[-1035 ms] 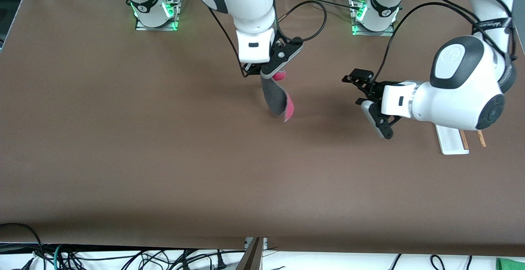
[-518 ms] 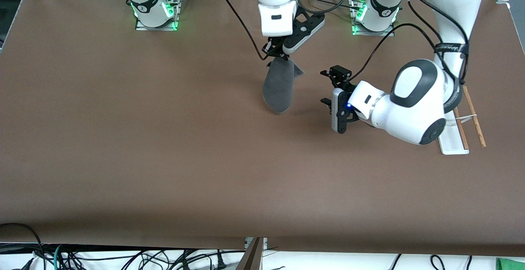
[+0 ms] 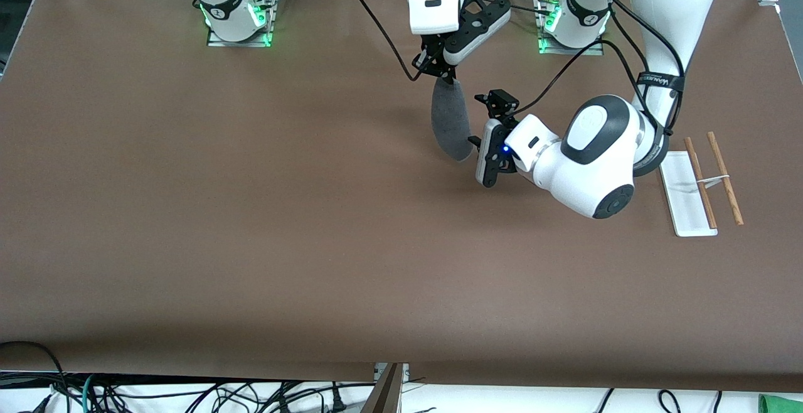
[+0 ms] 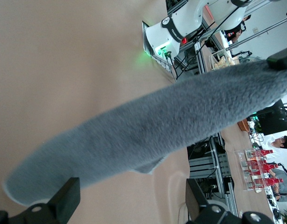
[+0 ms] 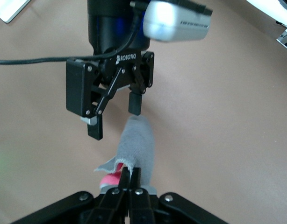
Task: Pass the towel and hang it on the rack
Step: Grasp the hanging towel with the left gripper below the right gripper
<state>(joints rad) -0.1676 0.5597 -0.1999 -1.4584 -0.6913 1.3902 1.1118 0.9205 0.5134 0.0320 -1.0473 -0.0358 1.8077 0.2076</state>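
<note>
My right gripper is shut on the top edge of the towel, which hangs from it over the table, dark grey face showing. In the right wrist view its fingers pinch the towel, with a bit of pink-red beside them. My left gripper is open and level with the towel's lower end, right beside it. In the left wrist view the towel stretches across just ahead of the open left gripper. The right wrist view shows the left gripper open at the towel's tip. The rack stands at the left arm's end.
The rack's two brown rods stick out over its white base, nearer to the front camera than the left arm's base. Black cables hang by the right wrist. The brown table stretches wide toward the right arm's end.
My right gripper has carried the towel up and toward the left arm's end. My left gripper has swung away from the rack to the towel's lower end, and the rack now shows in full.
</note>
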